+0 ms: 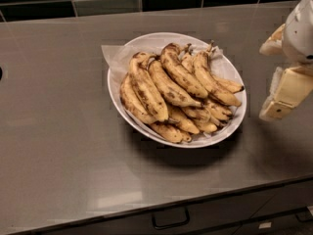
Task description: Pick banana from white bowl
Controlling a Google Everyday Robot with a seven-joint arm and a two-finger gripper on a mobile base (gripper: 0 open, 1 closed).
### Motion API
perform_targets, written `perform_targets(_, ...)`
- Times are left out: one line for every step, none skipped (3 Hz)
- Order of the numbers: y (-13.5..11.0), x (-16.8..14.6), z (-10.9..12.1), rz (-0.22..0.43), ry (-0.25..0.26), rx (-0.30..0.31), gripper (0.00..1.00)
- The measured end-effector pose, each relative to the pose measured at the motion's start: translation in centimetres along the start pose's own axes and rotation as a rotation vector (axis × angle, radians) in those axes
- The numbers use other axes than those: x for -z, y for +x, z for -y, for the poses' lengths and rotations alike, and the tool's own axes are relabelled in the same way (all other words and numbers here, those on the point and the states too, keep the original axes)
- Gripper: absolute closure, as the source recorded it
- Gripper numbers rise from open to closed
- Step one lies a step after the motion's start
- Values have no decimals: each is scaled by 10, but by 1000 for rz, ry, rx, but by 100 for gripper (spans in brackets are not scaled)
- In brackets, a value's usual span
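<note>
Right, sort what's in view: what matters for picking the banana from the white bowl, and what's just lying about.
For the job: banana, long and brown-mottled, on top of the pile; white bowl; gripper, right of the bowl, apart from it.
Just there: other bananas; paper liner; counter; drawer handle; tiled wall.

Yellow banana (183, 77) mottled brown, white bowl (146, 39), cream hand (269, 80) at right.

Dim, warm light fell from above. The grey desk (58, 131) carried a pale sheen at lower left and along the top. The white bowl (113, 98) threw a dark shadow toward the bottom edge. The claw (272, 82), at the right edge, was lit brightest.
</note>
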State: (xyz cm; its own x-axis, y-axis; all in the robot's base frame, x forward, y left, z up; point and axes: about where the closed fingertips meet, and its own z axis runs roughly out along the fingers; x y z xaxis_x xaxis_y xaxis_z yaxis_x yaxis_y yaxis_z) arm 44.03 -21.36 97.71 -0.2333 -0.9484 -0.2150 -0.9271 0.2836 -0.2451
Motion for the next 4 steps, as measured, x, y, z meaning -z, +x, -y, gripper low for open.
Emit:
perform_targets(0, 0, 0, 0, 0, 0, 0)
perform_targets(-1, 0, 0, 1, 2, 0, 0)
perform_targets(-26, 0, 6, 12, -22, -21, 0)
perform_targets(-56, -9, 15, 63, -57, -54, 0)
